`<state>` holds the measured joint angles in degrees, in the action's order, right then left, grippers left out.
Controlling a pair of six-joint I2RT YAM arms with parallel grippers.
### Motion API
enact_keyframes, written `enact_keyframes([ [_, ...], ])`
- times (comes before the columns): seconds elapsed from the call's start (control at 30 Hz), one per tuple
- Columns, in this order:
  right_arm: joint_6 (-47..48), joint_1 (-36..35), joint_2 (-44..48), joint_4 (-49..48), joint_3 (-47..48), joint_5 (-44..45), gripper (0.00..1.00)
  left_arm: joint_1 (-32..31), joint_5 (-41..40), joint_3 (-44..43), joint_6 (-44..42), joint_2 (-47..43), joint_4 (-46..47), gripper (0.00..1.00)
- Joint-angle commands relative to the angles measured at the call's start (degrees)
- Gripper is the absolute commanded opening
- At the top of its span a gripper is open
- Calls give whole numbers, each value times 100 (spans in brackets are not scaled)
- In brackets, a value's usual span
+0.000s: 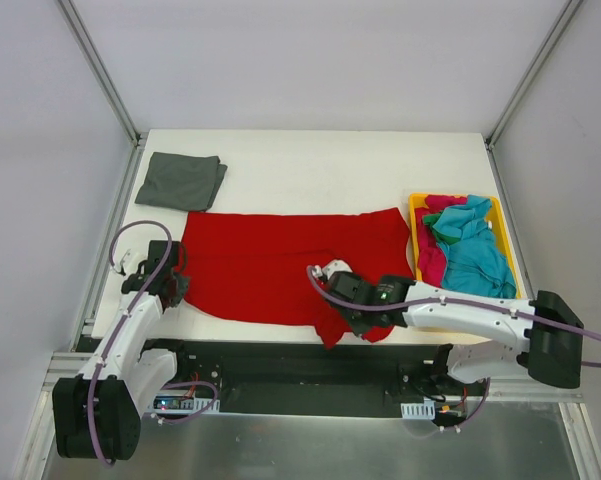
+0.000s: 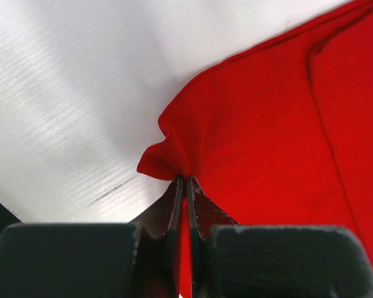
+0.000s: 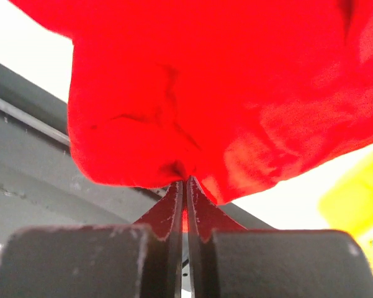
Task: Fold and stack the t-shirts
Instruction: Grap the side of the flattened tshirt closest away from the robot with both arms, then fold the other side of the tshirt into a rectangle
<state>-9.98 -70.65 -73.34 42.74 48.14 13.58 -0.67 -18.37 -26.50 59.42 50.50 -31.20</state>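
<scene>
The left pincer (image 2: 185,180) and right pincer (image 3: 185,182) each clench a corner of the spread red t-shirt (image 1: 270,265) along the near edge of the tabletop (image 1: 310,165), apparently to fold it evenly.

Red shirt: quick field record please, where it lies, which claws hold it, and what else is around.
red shirt: spread across table
left claw: shut on red shirt, left edge
right claw: shut on red shirt, near right corner
grey shirt: folded, far left
tray: right side, holds turquoise shirt and pinkish-red shirt
</scene>
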Motion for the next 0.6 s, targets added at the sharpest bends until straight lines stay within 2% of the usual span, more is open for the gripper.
enact_keyframes([
  [0.0, 417, 472, 250, 279, 520, 985, 1, 23, 53, -346, -88, 47, -141, 0],
  [0.1, 619, 938, 197, 16, 819, 1216, 1, 23, 53, -478, -53, 214, -141, 0],
  [0.23, 918, 1509, 31, -336, 1162, 1007, 1, 23, 18, -724, -53, 452, -132, 0],
  [0.57, 1595, 2617, -909, -521, 1891, 655, 1, 23, -211, -1453, -97, 1479, -141, 0],
])
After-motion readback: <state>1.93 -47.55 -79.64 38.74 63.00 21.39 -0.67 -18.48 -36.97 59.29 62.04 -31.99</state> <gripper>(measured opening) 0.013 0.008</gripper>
